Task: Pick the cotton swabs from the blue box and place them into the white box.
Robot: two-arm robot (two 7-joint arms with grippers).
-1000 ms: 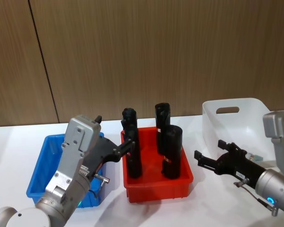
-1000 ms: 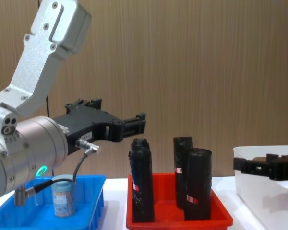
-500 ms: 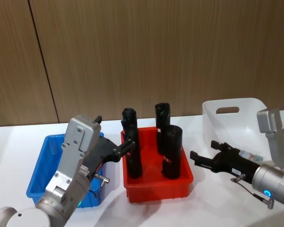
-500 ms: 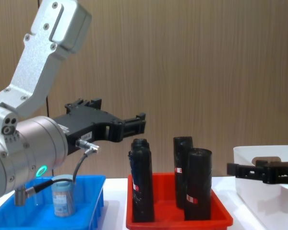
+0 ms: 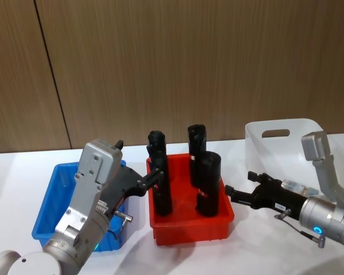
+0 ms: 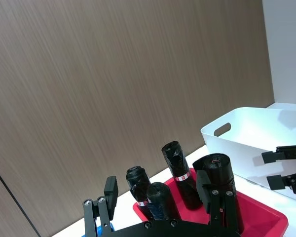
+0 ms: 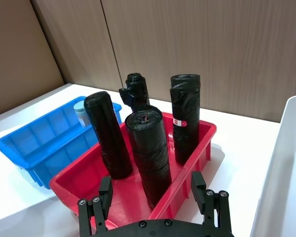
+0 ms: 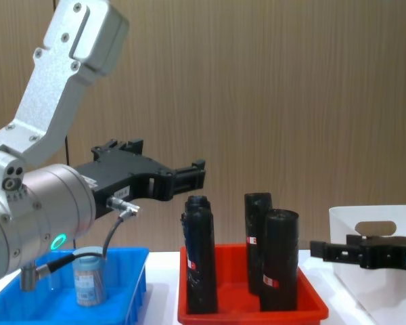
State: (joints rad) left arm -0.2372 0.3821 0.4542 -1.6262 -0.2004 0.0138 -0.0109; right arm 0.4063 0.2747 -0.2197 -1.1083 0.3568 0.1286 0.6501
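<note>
Both arms raised over the table, grippers pointing inward, fingers parted.

Left gripper [image 5: 151, 177] is hanging off a bent silver forearm at the left, black fingers [image 8: 189, 175] reaching level toward the right, gap showing between them. Right gripper [image 5: 232, 192] is extending low from the right side, pointing left, its two fingers [image 7: 105, 191] standing apart and empty.
</note>
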